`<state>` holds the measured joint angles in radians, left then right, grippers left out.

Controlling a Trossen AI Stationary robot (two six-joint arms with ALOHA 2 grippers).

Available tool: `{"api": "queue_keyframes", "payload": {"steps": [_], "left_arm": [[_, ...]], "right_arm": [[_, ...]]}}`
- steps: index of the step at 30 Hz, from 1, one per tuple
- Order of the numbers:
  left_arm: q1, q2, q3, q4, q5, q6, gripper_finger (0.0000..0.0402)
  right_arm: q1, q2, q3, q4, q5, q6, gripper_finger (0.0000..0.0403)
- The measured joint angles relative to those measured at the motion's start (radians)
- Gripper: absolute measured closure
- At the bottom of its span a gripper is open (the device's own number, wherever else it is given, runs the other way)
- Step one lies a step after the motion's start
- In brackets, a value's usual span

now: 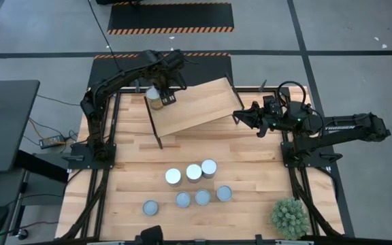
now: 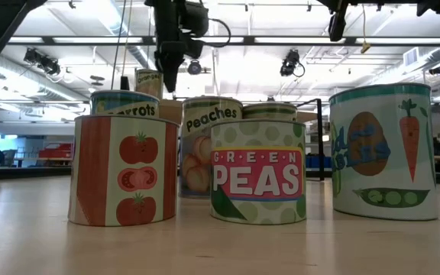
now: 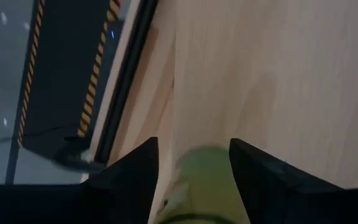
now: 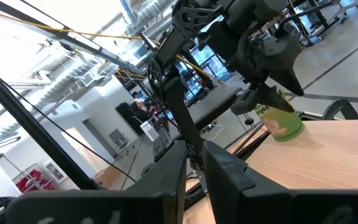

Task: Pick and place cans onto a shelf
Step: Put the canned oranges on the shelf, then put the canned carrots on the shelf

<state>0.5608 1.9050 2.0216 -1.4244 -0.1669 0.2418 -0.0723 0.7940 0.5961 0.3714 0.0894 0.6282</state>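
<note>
Closest to the low camera there's a cluster of seven cans on the tabletop [image 1: 135,170], well short of both end effectors. You can read some labels: a tomato can [image 2: 124,169], a green peas can [image 2: 257,172], a peaches can [image 2: 205,145], a carrots can [image 2: 124,104] peeking over the tomatoes, and a mixed-veg one with a carrot and pea pod [image 2: 384,151]. From above they sit in two loose rows, three in the farther row [image 1: 191,172] and four in the nearer one [image 1: 186,199]. One spiky green plant ball [image 1: 290,216] sits off at the near corner on the right arm's side.

Farther back, can number eight [image 1: 156,99] is standing on the far left end of the shelf [image 1: 196,105], released, with the left end effector right beside it. The left wrist view shows the yellow-green can just past both dark fingertips [image 3: 135,171] with pale shelf wood right beyond it. One shelf, tilted in the overhead shot, on thin black legs.

The right end effector [image 1: 245,117] hangs just off the shelf's right end, empty, fingers nearly together with just a thin slit between them.

Handling-wise, my guess: these are rigid tins, so they won't crush, but the printed labels look smooth and could slip. Grabbing mid-height across the round body seems the safest bet. Weight depends on whether they're full, can't tell from here. They're squat enough to stand steady once set flat.
</note>
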Motion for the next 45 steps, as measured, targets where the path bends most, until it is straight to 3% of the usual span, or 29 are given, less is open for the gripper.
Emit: {"api": "queue_keyframes", "payload": {"steps": [4, 10, 14, 22, 29, 37, 45], "left_arm": [[-0.036, -0.047, 0.0, 0.11, 0.012, 0.012, 0.02], [-0.119, -0.102, 0.0, 0.131, 0.229, -0.023, 0.02], [-0.225, -0.103, 0.001, 0.088, 0.277, -0.069, 0.0201], [-0.476, -0.103, 0.001, 0.088, 0.248, -0.234, 0.0201], [-0.672, -0.103, 0.001, 0.087, 0.204, -0.426, 0.0201], [-0.814, -0.099, 0.001, 0.069, 0.138, -0.655, 0.0201], [-0.906, -0.073, -0.002, 0.065, 0.074, -0.755, 0.0202]], "right_arm": [[0.0, 0.0, 0.0, 0.0, 0.016, -0.002, 0.0341], [-0.001, 0.0, 0.0, -0.009, 0.016, -0.003, 0.0341], [-0.001, 0.0, 0.0, -0.032, -0.002, 0.006, 0.0341], [-0.002, 0.0, 0.0, -0.084, -0.151, 0.043, 0.0341], [0.005, 0.0, 0.0, -0.092, -0.176, 0.012, 0.0341], [0.013, 0.0, 0.0, -0.091, -0.214, -0.011, 0.0341], [0.013, 0.0, 0.0, -0.09, -0.215, -0.025, 0.0341]]}}
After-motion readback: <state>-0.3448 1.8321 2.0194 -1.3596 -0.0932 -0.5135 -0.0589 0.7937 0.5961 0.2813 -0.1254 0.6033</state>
